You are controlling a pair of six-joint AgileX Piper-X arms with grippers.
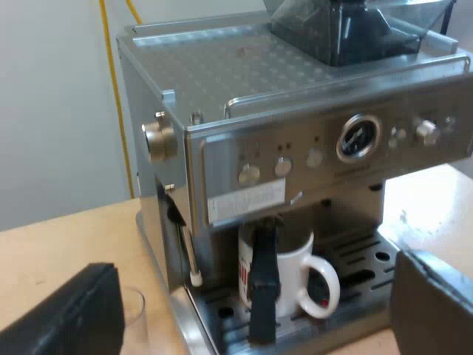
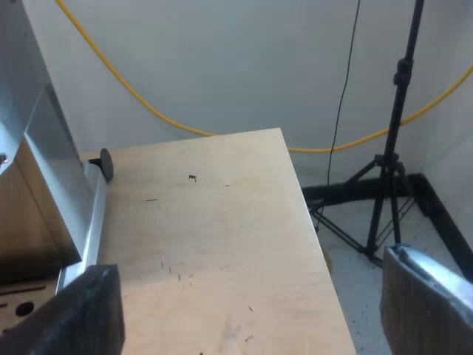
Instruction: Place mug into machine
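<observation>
Mug, white with red print, stands on the drip tray of the espresso machine, its loop handle turned toward the tray's open side. At twelve o'clock from it, the metal holder sits locked into the machine's front; its dark handle hangs toward six o'clock across the mug's face. Higher at twelve o'clock are the row of buttons, the round gauge and, on top, the bean hopper. The steam wand hangs beside the mug at the tray's edge. A measuring glass stands on the table just beside one finger of the left pincer, which is spread wide before the mug and holds nothing. The right pincer is likewise spread wide and bare, over the table near the machine's side, with a black stand and a yellow cable beyond the table's edge.
</observation>
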